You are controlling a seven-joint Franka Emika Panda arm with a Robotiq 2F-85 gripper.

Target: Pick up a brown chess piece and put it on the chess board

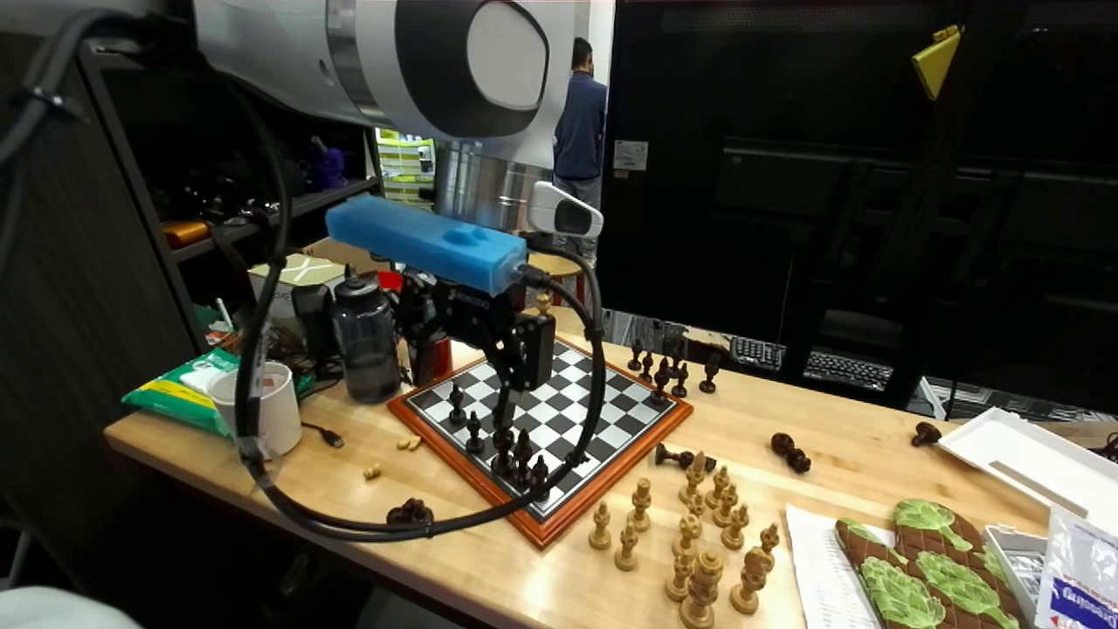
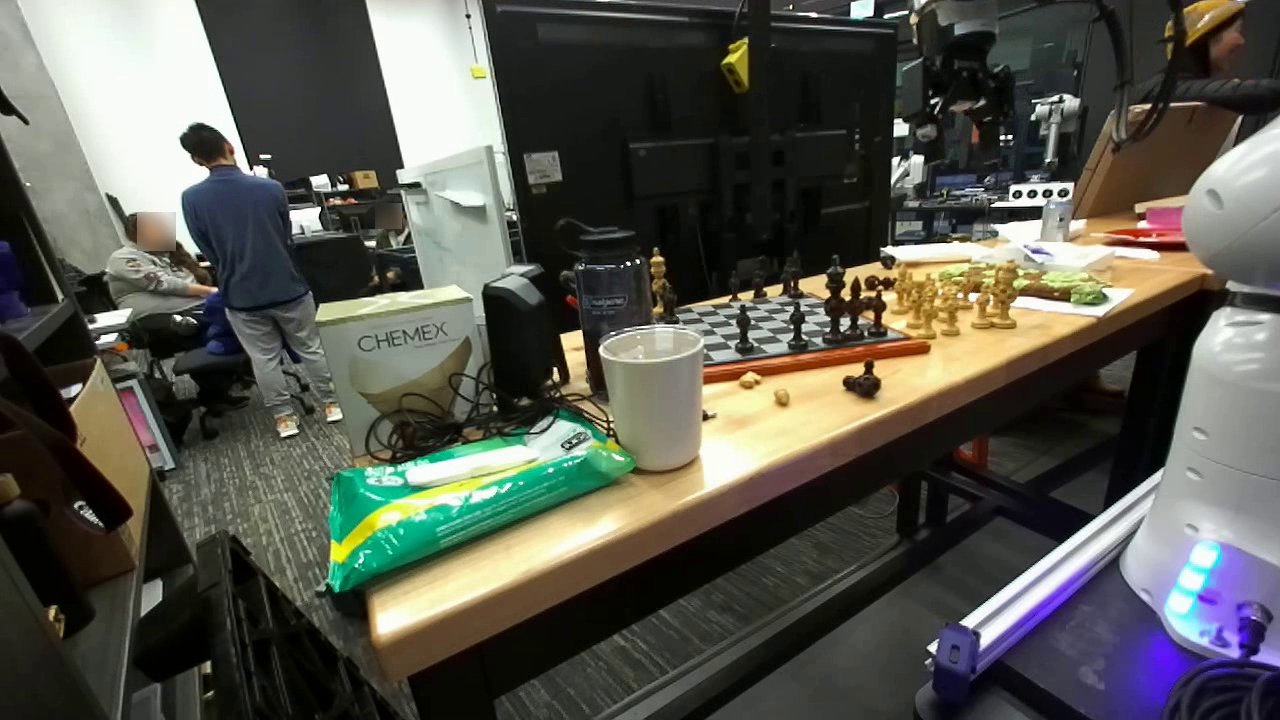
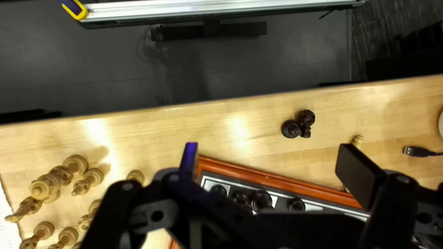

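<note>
Pincer (image 3: pixel 268 155) spread wide, empty. Below its level: chess board (image 1: pixel 563 411) bearing dark brown pieces (image 2: pixel 835 310); Nalgene bottle (image 2: pixel 608 290); mug (image 2: pixel 652 400), contents unclear; CHEMEX box (image 2: pixel 400 360).

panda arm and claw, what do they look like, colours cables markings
The Panda arm is white and rounded, with black around a pale oval cap, a silvery wrist section and black cables. A blue housing sits above the black claw, which is marked ROBOTIQ and has flat-faced black fingertips. The white base shows blue lights.

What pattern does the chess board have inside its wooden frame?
The chess board has black and white checks, which show best in an exterior view.
</note>
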